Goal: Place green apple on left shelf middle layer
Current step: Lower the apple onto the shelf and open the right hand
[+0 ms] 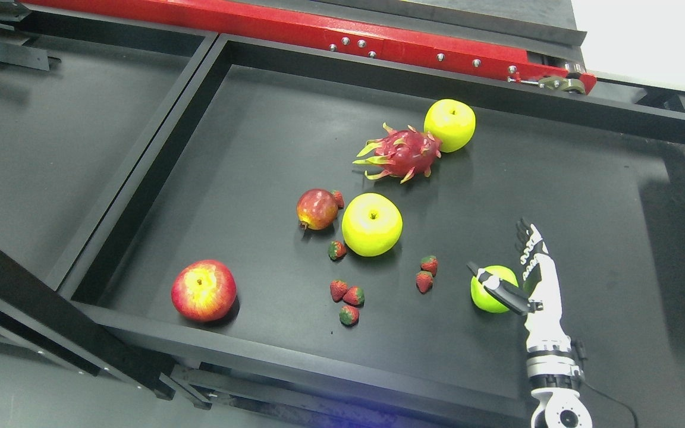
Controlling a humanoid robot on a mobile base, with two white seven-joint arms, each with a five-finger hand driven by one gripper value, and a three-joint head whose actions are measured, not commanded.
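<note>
A green apple (487, 298) lies on the black tray floor (604, 226) at the lower right. My right hand (500, 254) reaches in from the bottom right and sits right against it. The thumb (500, 289) lies across the apple's top, while the fingers (530, 241) stretch straight out past its right side, so the hand is open and not closed around the fruit. Two larger yellow-green apples rest further off, one in the middle (372, 224) and one at the back (450, 123). My left arm does not show.
A dragon fruit (401, 154), a pomegranate (317, 208), a red apple (203, 290) and several strawberries (347, 295) lie left of the hand. The tray's raised rim (295, 351) runs along the front. A second black tray (51, 137) adjoins on the left, and a red beam (295, 30) lies behind.
</note>
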